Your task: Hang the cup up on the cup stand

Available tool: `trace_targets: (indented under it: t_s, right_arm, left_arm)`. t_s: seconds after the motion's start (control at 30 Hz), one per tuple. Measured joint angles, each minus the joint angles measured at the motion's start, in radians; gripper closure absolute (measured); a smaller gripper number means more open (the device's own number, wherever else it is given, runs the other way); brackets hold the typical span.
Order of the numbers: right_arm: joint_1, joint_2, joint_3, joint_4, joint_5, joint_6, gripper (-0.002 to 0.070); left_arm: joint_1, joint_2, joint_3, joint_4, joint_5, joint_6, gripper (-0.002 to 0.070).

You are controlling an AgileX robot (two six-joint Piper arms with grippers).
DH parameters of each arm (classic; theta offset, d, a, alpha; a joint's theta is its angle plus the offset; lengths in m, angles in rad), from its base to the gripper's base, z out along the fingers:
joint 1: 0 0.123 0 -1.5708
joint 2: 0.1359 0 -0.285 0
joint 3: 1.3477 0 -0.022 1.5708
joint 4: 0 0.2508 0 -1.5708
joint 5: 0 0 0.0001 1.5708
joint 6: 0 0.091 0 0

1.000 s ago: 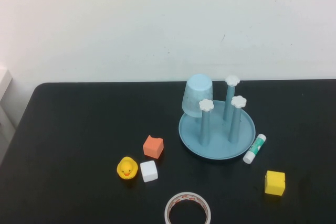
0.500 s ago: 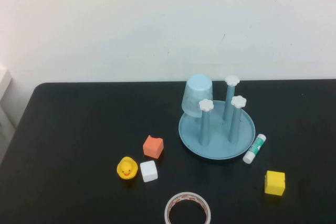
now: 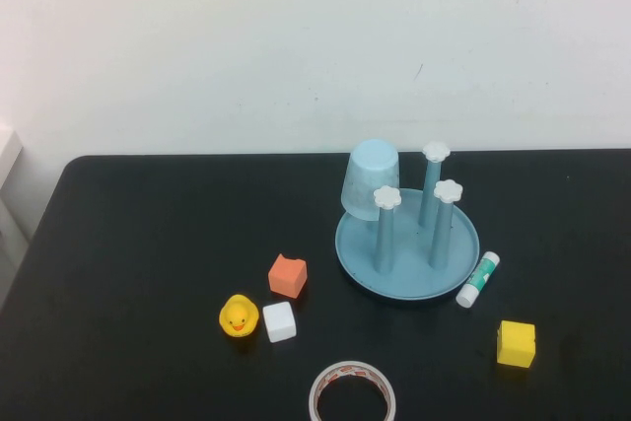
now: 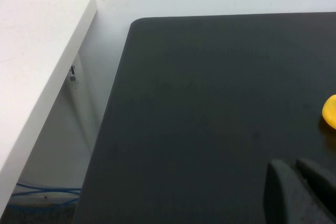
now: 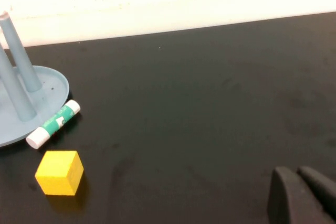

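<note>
Four posts on the cup stand [image 3: 406,258], centre-right of the high view; the cup [image 3: 371,180] sits inverted over the rear-left post, tilted slightly. Task looks done. Neither arm shows in the high view. Left gripper [image 4: 303,192] low right in its wrist view, over bare black table [image 3: 148,244], fingers pressed together. Right gripper [image 5: 303,192] likewise closed, empty, well apart from the stand. Best practice now: keep both arms clear, don't nudge the dish.

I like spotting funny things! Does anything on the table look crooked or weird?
Only slightly: the light blue see-through plastic cup hangs upside down, tilted, on the round blue stand. Nothing is spilled. Left gripper and right gripper sit shut, far away.
</note>
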Motion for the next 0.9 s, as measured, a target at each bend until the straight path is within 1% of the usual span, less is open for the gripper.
trace_targets:
  t_s: [0.9]
  right_arm:
    - [0.0,0.0,0.0,-0.001,0.0,0.0,0.0678]
  left_arm:
    - [0.0,0.0,0.0,0.0,0.0,0.006,0.0676]
